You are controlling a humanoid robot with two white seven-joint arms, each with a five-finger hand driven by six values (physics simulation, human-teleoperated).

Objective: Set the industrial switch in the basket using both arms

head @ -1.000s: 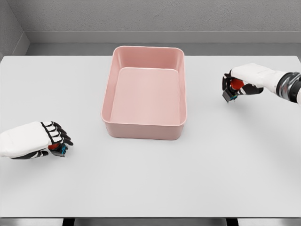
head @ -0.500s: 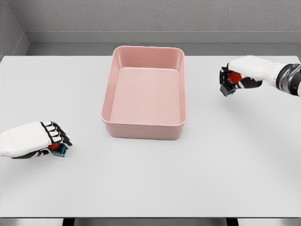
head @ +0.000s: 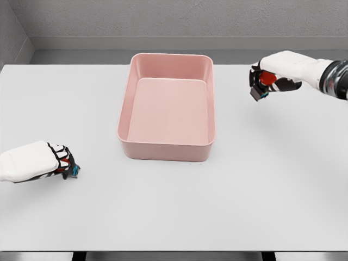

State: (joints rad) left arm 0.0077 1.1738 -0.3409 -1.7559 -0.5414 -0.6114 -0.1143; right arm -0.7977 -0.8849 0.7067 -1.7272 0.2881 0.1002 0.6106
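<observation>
While both hands' fingers clamp small switches, white table (head: 174, 212), pink basket (head: 168, 109) centered, grey wall (head: 179, 19) behind

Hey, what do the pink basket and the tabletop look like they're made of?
The pink basket looks like moulded plastic: one even colour, rounded corners, smooth thick walls with a soft satin sheen. The table reads as a matte white laminate or painted board, flat and uniform with no grain or glare. Both are simulator renders, so these are impressions only.

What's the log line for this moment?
right hand: shut on switch, lifted right of basket | left hand: shut on second switch, low on table | basket: empty
</observation>
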